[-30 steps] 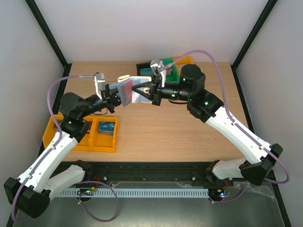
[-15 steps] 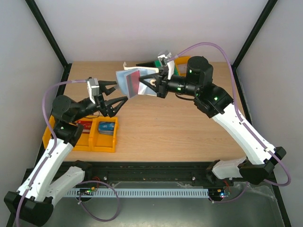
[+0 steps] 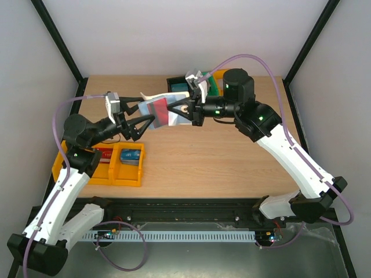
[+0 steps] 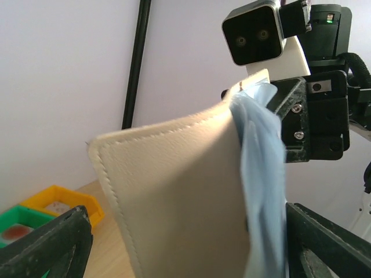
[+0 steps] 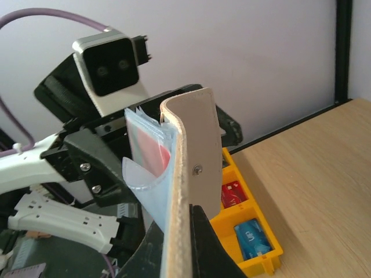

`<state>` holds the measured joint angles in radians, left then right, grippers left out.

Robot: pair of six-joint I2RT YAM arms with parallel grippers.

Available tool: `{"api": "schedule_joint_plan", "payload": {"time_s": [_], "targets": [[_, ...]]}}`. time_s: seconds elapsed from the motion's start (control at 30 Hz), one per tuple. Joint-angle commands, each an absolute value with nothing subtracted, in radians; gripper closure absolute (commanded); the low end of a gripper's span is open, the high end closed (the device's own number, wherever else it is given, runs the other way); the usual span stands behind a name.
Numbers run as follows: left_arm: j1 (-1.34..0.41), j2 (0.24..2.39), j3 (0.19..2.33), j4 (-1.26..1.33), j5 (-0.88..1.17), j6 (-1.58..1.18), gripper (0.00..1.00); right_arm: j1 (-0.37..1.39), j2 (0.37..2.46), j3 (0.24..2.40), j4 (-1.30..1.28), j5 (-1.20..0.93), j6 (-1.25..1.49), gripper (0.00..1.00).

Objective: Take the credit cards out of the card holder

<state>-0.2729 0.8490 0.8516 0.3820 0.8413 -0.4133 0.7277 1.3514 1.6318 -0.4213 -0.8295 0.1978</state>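
The card holder (image 3: pixel 169 116) hangs upright in the air above the table's middle, cream outside (image 4: pixel 179 197), blue-grey inside (image 4: pixel 264 174). My right gripper (image 3: pixel 178 110) is shut on its right end. A red credit card (image 5: pixel 155 155) sits in the holder's clear pocket. My left gripper (image 3: pixel 146 110) is open, its fingers (image 4: pixel 49 243) standing on either side of the holder's free end without touching it. Another red card (image 3: pixel 104 153) lies in the yellow bin (image 3: pixel 93 176).
The yellow bin stands at the table's left front edge, with a blue card (image 3: pixel 131 155) in its right compartment. A green bin (image 3: pixel 181 87) and an orange bin (image 3: pixel 225 73) stand at the back. Both arms meet above the table's middle.
My left gripper went from shut at the holder to open and drew back a little. My right gripper lifted the holder to the right, then brought it back between the left fingers.
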Motion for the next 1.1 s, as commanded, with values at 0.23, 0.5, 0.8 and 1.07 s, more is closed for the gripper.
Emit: {"api": "schedule_joint_plan", "payload": {"time_s": [0.23, 0.5, 0.8, 1.07], "targets": [[-0.26, 0.818, 0.857, 0.496, 0.917, -0.434, 0.24, 0.722, 1.343, 1.645, -0.358, -1.093, 0.184, 0.98], [-0.327, 0.842, 0.847, 0.525, 0.936, -0.451, 0.31, 0.722, 1.339, 1.588, -0.199, -1.17, 0.309, 0.98], [-0.357, 0.833, 0.857, 0.471, 0.951, -0.417, 0.98, 0.693, 1.331, 1.548, -0.21, -1.177, 0.285, 0.93], [-0.358, 0.795, 0.858, 0.251, 0.62, -0.304, 0.98, 0.583, 1.229, 1.567, -0.445, -0.482, 0.185, 0.29]]}}
